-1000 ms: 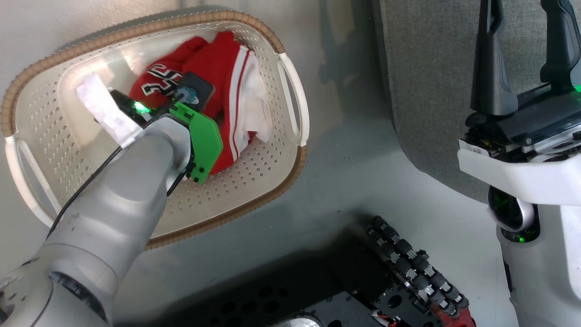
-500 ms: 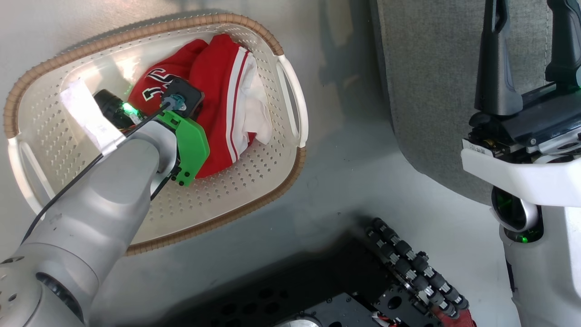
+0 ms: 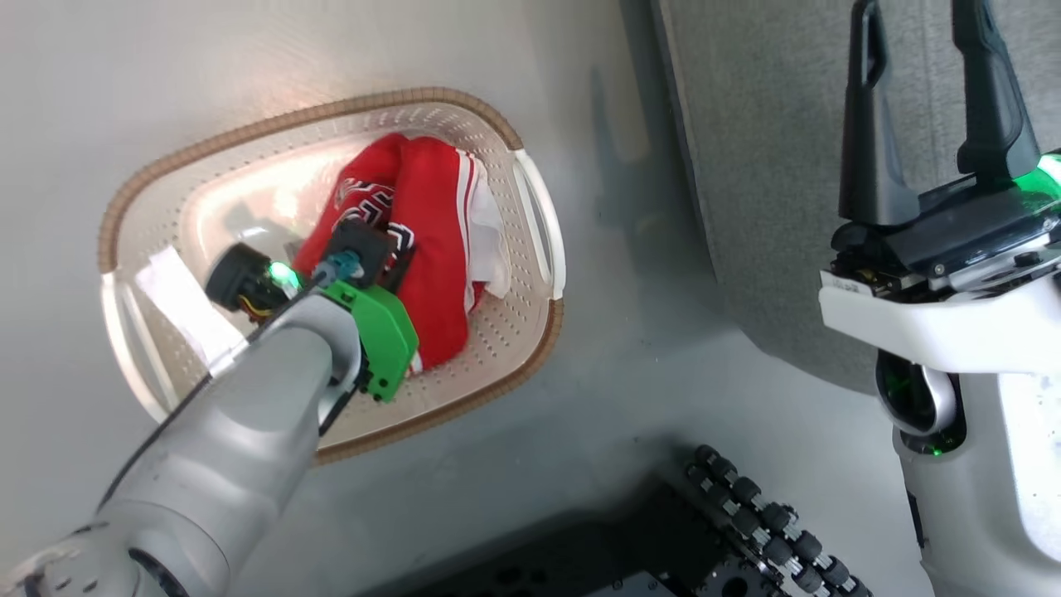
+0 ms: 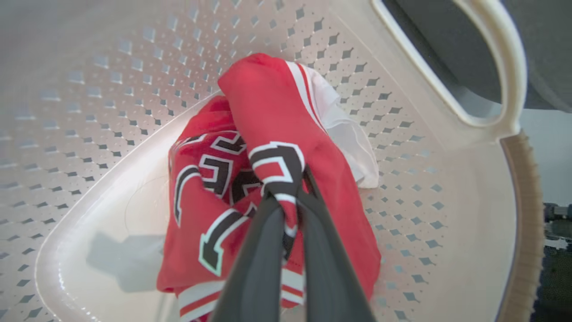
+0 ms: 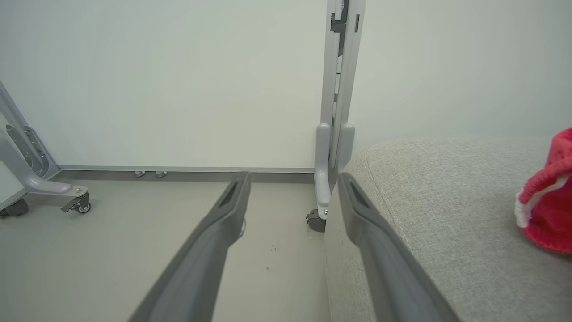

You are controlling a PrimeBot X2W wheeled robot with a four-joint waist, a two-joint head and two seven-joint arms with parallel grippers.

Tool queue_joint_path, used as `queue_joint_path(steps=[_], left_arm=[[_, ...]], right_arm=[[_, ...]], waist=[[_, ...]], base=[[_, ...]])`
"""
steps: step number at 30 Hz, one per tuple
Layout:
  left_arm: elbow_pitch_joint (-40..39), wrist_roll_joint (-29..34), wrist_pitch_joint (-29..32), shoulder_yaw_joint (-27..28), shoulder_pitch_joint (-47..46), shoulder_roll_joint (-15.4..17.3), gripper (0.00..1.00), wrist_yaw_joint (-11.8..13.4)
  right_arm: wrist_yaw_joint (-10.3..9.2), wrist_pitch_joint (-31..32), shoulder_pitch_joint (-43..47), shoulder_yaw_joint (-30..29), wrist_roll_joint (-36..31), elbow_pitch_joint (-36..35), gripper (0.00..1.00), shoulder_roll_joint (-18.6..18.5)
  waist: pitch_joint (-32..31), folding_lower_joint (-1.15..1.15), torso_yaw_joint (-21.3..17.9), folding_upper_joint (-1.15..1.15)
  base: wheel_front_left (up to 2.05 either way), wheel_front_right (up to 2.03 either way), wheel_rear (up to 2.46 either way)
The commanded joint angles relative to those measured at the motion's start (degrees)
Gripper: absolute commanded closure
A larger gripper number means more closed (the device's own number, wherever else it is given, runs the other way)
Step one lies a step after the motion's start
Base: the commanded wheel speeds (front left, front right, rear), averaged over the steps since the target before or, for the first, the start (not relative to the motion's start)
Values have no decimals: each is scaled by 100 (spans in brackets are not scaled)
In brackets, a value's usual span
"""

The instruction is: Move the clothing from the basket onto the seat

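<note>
A cream-white perforated plastic laundry basket with a brown woven-look rim (image 3: 249,133) stands on the pale grey floor (image 3: 580,398), just left of the large light-grey fabric-upholstered seat (image 3: 763,166). Inside it lies the red sports clothing with white stripes (image 3: 435,207), bunched into one heap towards the basket's right end, close to the white right-hand handle (image 3: 539,224). The basket's left half holds no garment, and its smooth bottom shows bare there.

The left wrist view shows that the heap includes a red jersey with dark, white-edged lettering (image 4: 214,165) and a plain red panel with white stripes (image 4: 277,98), with a flap of white fabric (image 4: 348,147) at its right side. I cannot tell whether these are one garment or two.

The left gripper (image 4: 288,201) reaches down into the basket. Its two dark fingers (image 4: 259,250) are drawn nearly together, pinching a raised fold of the lettered jersey between them.

The right gripper (image 3: 916,25) is held over the near left edge of the seat, fingers spread wide apart with nothing between them. In the right wrist view, a red fabric bundle with a white edge (image 5: 545,192) lies on the seat's top, at the right. What garment it is cannot be told. Beyond the seat's corner stands a grey wheeled post (image 5: 333,134) against a white wall.
</note>
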Motion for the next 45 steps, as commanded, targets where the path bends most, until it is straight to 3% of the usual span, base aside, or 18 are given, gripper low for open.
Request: queue_joint_path(steps=[1,7,15,22,34,40,45], left_arm=[[-20,-23,-51,62,179,-22,100,-18],[-799,96,-77,731,815,68,100,191],[-2213,690,-74,2074,2178,200,100,482],[-3178,1298,-76,3193,3384,-7,100,527],[-4808,2181,-77,4746,4444,-411,100,206],[-5501,2390,-77,5120,4654,-528,100,33],[-5837,2509,-77,5113,4686,-585,100,-9]], right_arm=[[0,-16,144,0,2,69,0,-6],[0,-16,539,72,-46,299,0,-24],[0,-15,1146,111,-88,495,0,-125],[0,-16,1696,233,-102,678,0,-333],[0,-16,2233,606,-49,898,0,-397],[0,-16,2411,762,-17,953,0,-349],[0,-16,2434,850,13,959,0,-352]], waist=[[-648,0,170,0],[-1585,0,333,0],[-2852,0,521,0],[-3835,0,718,0],[-4825,0,868,0],[-5092,0,812,0],[-5167,0,776,0]], base=[[0,0,0],[0,0,0],[0,0,0],[0,0,0],[0,0,0],[0,0,0],[0,0,0]])
